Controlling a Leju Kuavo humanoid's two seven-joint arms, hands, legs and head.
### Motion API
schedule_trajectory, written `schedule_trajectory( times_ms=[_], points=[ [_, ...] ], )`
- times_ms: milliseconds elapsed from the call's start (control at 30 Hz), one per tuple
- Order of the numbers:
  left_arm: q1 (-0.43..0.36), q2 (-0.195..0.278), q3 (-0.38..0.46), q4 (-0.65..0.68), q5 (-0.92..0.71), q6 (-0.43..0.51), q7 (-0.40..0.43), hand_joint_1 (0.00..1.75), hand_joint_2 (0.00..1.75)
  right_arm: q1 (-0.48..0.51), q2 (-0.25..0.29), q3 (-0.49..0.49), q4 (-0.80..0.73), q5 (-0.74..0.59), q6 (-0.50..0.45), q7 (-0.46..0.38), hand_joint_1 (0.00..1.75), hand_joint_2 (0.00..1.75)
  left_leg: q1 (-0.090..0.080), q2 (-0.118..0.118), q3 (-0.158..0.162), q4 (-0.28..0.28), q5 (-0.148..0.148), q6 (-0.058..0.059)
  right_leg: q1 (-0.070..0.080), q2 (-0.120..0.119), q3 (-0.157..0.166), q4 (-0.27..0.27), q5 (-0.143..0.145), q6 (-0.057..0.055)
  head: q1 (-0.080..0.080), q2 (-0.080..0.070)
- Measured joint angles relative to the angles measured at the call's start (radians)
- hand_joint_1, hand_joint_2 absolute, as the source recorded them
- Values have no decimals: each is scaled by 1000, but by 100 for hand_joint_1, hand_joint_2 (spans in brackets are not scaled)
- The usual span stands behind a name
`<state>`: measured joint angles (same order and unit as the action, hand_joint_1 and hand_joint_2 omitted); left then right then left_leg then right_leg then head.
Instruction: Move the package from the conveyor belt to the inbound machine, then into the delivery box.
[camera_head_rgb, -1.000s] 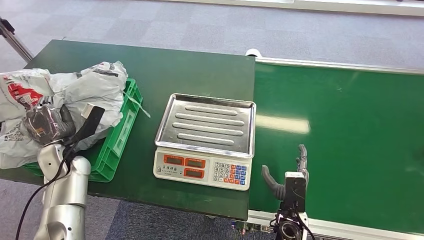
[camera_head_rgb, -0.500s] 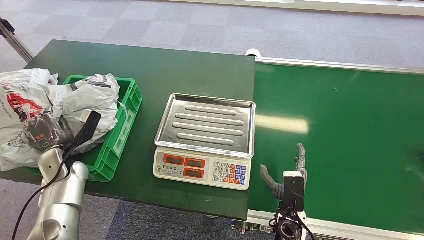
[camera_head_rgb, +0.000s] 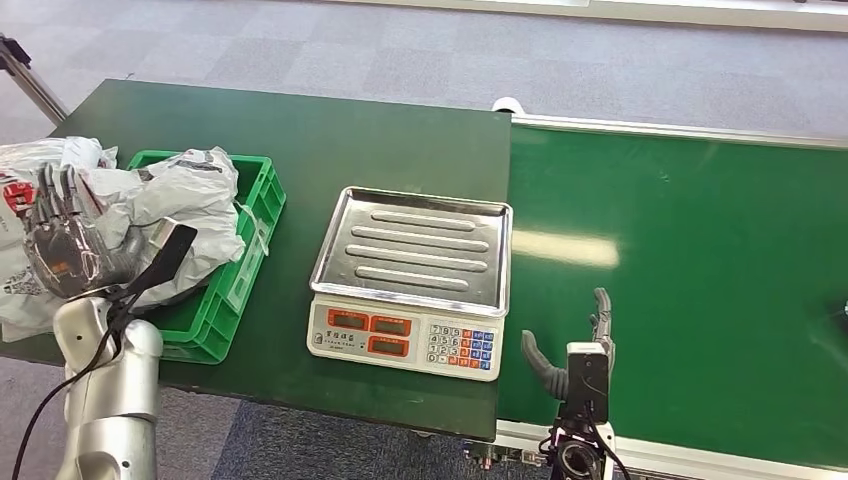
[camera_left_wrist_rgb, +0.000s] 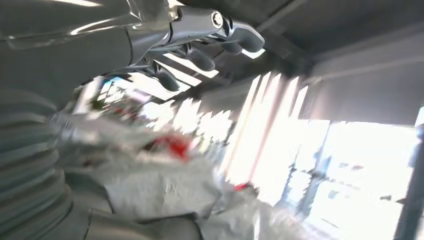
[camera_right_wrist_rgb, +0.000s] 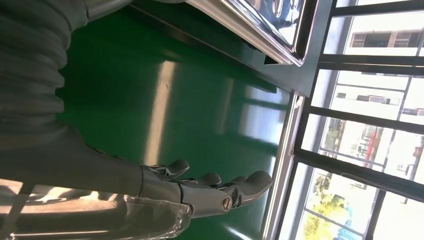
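Note:
A grey plastic package (camera_head_rgb: 185, 205) lies crumpled in the green delivery box (camera_head_rgb: 245, 255) at the table's left. My left hand (camera_head_rgb: 62, 238) hovers over the box's left side with its fingers spread and nothing in it; the left wrist view shows its fingers (camera_left_wrist_rgb: 210, 32) extended above the blurred packages (camera_left_wrist_rgb: 160, 190). The weighing scale (camera_head_rgb: 412, 280) stands mid-table, its steel tray bare. My right hand (camera_head_rgb: 575, 350) stands upright and open over the near edge of the green conveyor belt (camera_head_rgb: 690, 250); its fingers (camera_right_wrist_rgb: 220, 187) are straight above the belt.
More white and red printed bags (camera_head_rgb: 30, 190) are piled at the box's left, spilling over the table edge. A cable runs down my left arm. The belt's metal rail (camera_head_rgb: 680, 132) borders its far side, and grey carpet lies beyond.
My left hand has let go of the grey package, opened its fingers and lifted slightly. The package has settled lower in the green box. My right hand has stayed still.

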<state>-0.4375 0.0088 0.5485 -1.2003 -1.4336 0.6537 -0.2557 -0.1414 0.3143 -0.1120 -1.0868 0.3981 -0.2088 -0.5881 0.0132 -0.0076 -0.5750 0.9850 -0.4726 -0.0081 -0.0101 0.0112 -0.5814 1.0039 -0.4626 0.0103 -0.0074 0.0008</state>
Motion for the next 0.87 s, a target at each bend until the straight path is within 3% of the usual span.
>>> schedule_trajectory(
  times_ms=[133,233,367,667,867],
  points=[
    [-28,-89,116,-183,97,0,-341,0,175,-4,4,0,4,-14,-6,-13,0,175,0,0,0,0,0,0,0,0,0,0,0,0,0,0],
    [-46,-143,186,-274,212,0,-429,0,175,-5,5,1,6,-24,-12,-18,0,175,0,0,0,0,0,0,0,0,0,0,0,0,0,0],
    [-41,-187,205,-351,353,0,-440,0,0,-6,6,5,7,-32,-17,-24,0,175,0,-2,0,0,0,0,0,-1,0,0,0,0,0,0],
    [50,-213,38,-376,659,-1,-445,0,0,-6,6,19,7,-40,-33,-46,0,175,0,-2,0,0,0,0,0,-1,1,0,0,0,0,0],
    [167,-180,-213,-387,1000,-52,-445,0,0,0,4,50,-8,-37,-56,-101,0,175,0,-3,0,0,0,0,0,-1,0,0,0,0,0,0]
  ],
)
